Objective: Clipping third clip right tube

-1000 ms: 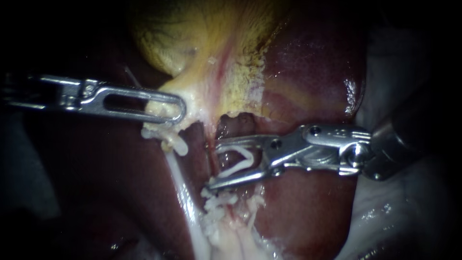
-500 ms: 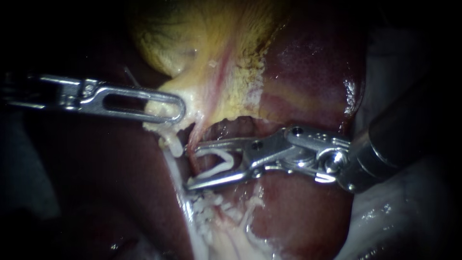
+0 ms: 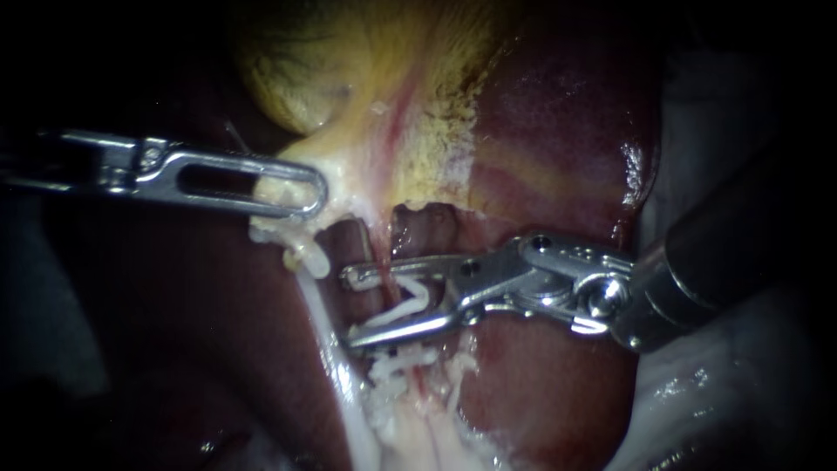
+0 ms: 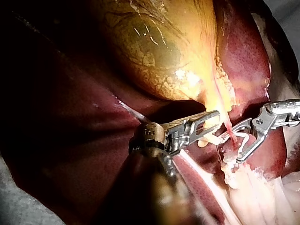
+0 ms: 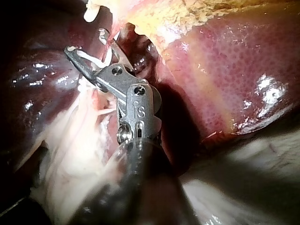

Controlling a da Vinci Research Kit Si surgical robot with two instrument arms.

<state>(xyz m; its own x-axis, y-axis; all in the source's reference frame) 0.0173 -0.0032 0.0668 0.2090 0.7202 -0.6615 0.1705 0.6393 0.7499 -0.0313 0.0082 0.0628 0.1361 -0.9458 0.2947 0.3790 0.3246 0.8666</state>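
My right instrument (image 3: 350,307) comes in from the right and carries a white clip (image 3: 405,305) between its two jaws. The jaws straddle a thin reddish tube (image 3: 384,277), the right one of two, which runs down from the gallbladder neck. Another white clip (image 3: 399,358) sits on this tube just below the lower jaw. My left instrument (image 3: 305,196) is shut on yellowish tissue at the gallbladder (image 3: 349,78) neck and holds it to the left. The left wrist view shows the right instrument (image 4: 236,147), its clip (image 4: 241,138) and the tube (image 4: 227,127). In the right wrist view the clip (image 5: 91,58) lies across the tube (image 5: 110,44).
A pale whitish tube (image 3: 330,336) runs down on the left, with a white stub (image 3: 316,262) at its top. Dark red liver (image 3: 558,131) lies behind and to the right. Frayed white tissue (image 3: 418,427) spreads below the jaws.
My right instrument has moved left so that the reddish tube now lies between its jaws, which stand closer together. The left instrument has shifted slightly up and left with its tissue.
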